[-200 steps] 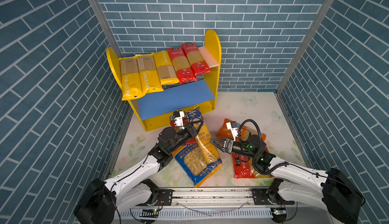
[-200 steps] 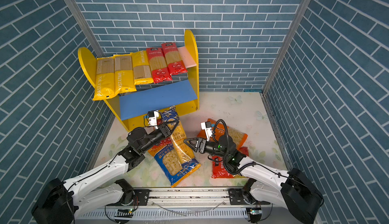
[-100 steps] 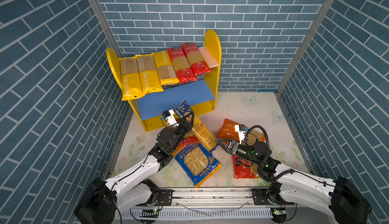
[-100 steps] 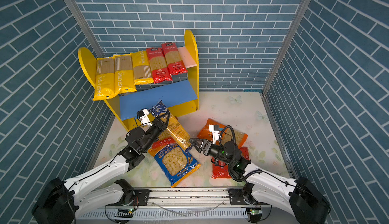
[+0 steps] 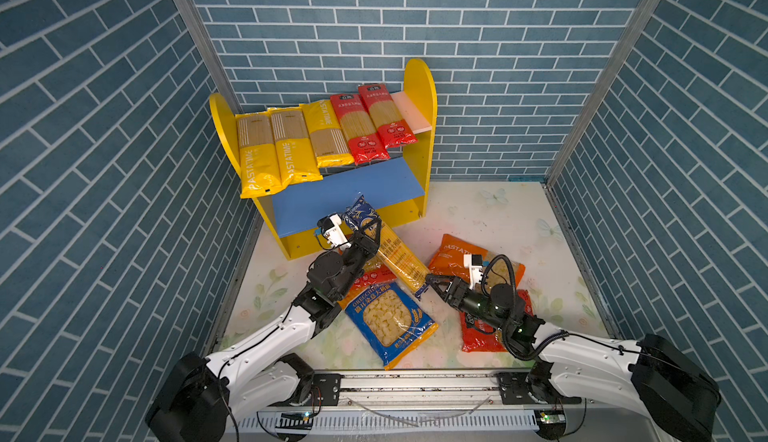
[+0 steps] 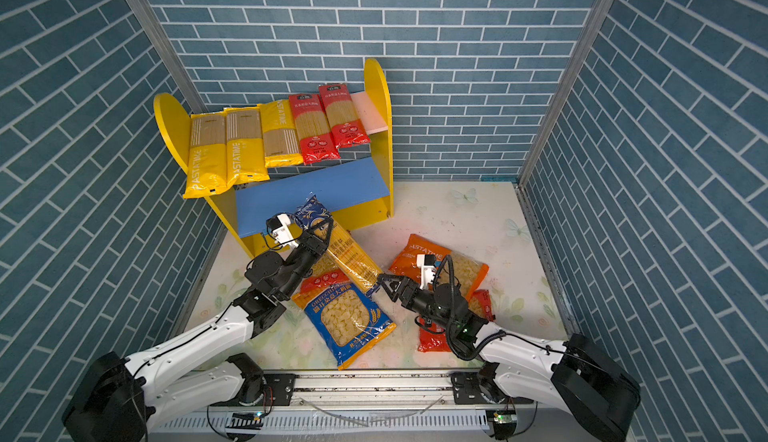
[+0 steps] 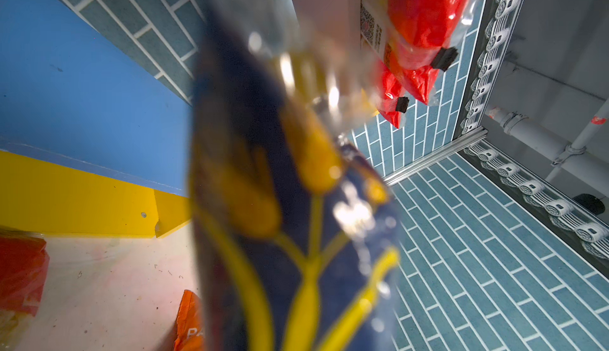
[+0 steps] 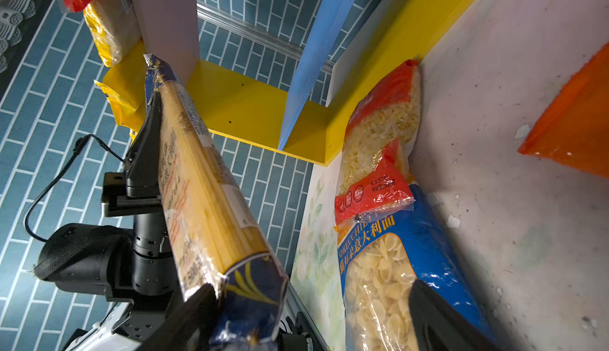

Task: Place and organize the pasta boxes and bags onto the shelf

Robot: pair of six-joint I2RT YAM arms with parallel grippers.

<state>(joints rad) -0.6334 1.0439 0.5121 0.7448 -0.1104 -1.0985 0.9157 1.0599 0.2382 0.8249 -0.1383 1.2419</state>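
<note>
My left gripper [image 5: 368,232] [image 6: 320,232] is shut on a long blue-ended spaghetti pack [image 5: 399,253] [image 6: 349,257] [image 7: 280,201] near its upper end. The pack hangs tilted, its top just in front of the shelf's blue lower board [image 5: 345,195] [image 6: 316,191]. My right gripper [image 5: 430,284] [image 6: 384,284] [image 8: 311,300] is open, and the pack's lower end [image 8: 250,300] lies between its fingers, close against one of them. The shelf [image 5: 419,87] carries three yellow and two red spaghetti packs [image 5: 316,137] on its pink upper board.
On the floor lie a blue shell-pasta bag [image 5: 386,319] [image 8: 395,267], a red short-pasta bag [image 5: 374,276] [image 8: 379,128] partly on top of it, an orange bag [image 5: 457,253] and a red bag [image 5: 478,332] under my right arm. Brick walls close in on three sides.
My left gripper has swung the spaghetti pack's upper end up and left toward the blue board. The right jaws have spread wider round the pack's lower end.
</note>
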